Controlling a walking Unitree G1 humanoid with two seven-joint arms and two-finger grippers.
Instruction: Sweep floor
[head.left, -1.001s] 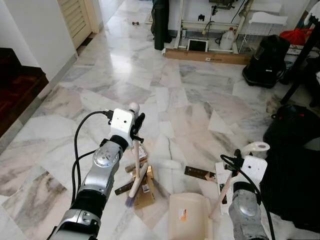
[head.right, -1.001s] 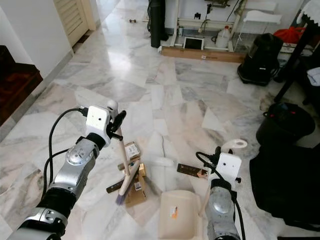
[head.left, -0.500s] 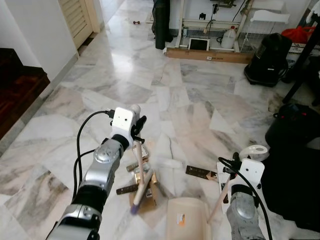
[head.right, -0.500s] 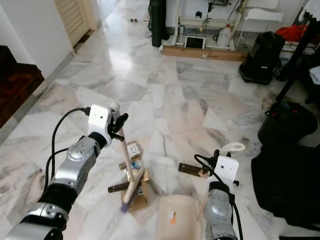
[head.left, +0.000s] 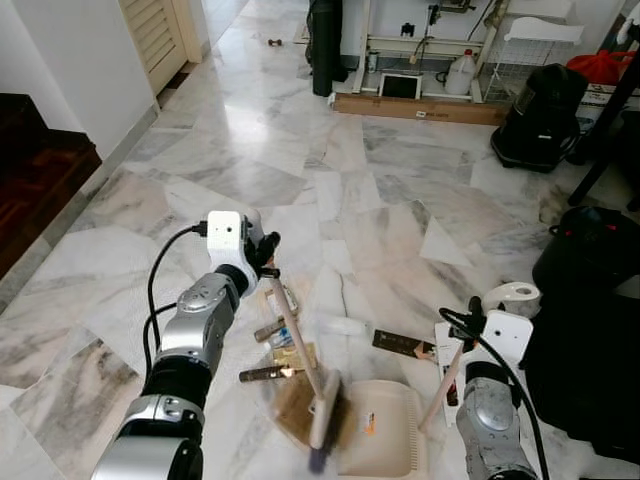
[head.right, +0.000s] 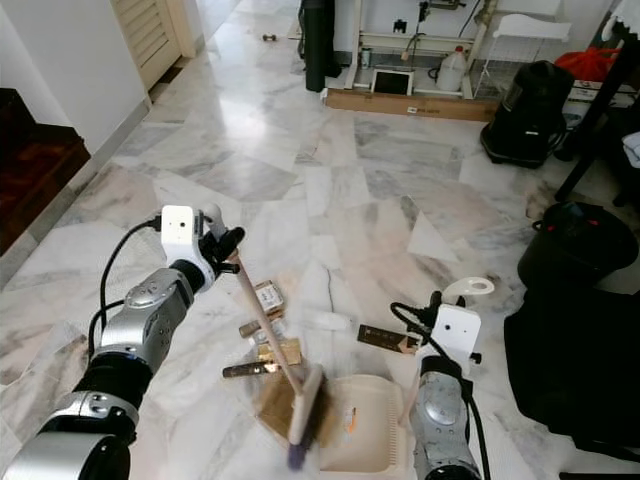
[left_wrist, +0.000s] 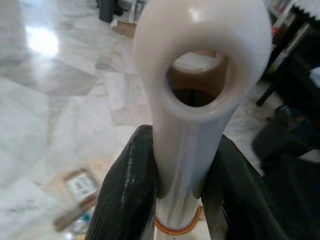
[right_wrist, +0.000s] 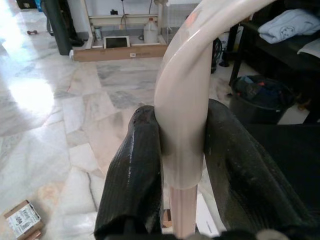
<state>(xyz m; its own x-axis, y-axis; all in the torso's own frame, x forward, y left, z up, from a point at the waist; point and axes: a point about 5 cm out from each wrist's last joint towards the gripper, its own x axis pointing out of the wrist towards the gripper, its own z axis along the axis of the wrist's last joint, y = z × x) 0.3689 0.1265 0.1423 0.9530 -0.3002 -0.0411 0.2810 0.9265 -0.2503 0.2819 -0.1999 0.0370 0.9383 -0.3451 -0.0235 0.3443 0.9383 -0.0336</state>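
marble floor, pale and veined, carries a small scatter of litter in front of the robot: a little printed box, a dark strip, a flat dark wrapper and a brown cardboard piece lying right at the mouth of the cream dustpan. the left gripper is clenched on the top of the brush handle, its black fingers pinching the cream stem just under the hanging loop, and the blurred brush head sits over the cardboard at the pan's lip. the right gripper grips the dustpan's upright handle, pads tight on both sides of the tube. the step in hand looks like driving the cardboard into the pan. to do it well, the pan's front edge should stay flat against the marble so nothing slides beneath it, and the brush should run low and shallow along the floor, stopping inside the pan rather than flicking over its back wall. the box, the strip and the wrapper still lie outside the pan, so judging by that the sweep is only partly done; each will want a short stroke from its far side toward the pan.
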